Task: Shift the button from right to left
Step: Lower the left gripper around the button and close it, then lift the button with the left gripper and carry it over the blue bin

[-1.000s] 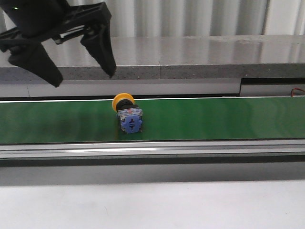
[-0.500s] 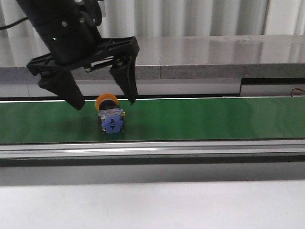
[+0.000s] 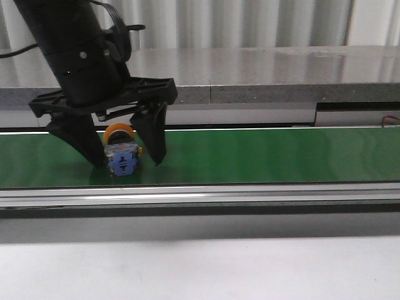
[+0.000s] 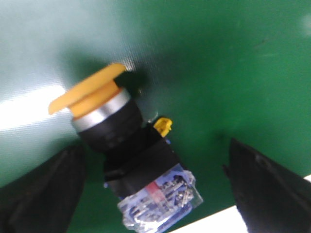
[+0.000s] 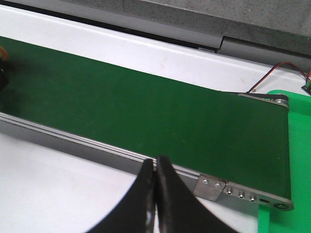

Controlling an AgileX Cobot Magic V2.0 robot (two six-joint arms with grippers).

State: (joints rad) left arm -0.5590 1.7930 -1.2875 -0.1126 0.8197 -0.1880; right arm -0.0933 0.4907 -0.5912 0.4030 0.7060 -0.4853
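Observation:
The button lies on its side on the green belt, yellow-orange cap toward the back, blue-and-clear block toward the front. My left gripper is open and low over the belt, one black finger on each side of the button, gaps showing. In the left wrist view the button sits between the two fingers, touching neither. My right gripper is shut with nothing in it, hovering over the white table beside the belt's near rail; it does not show in the front view.
The conveyor's metal rail runs along the front of the belt, and a grey stone ledge runs behind it. White tabletop lies in front. The belt's end roller and a red wire show in the right wrist view.
The button has ridden left along the belt. My left gripper has come down from above and followed it left, and now straddles it, still open.

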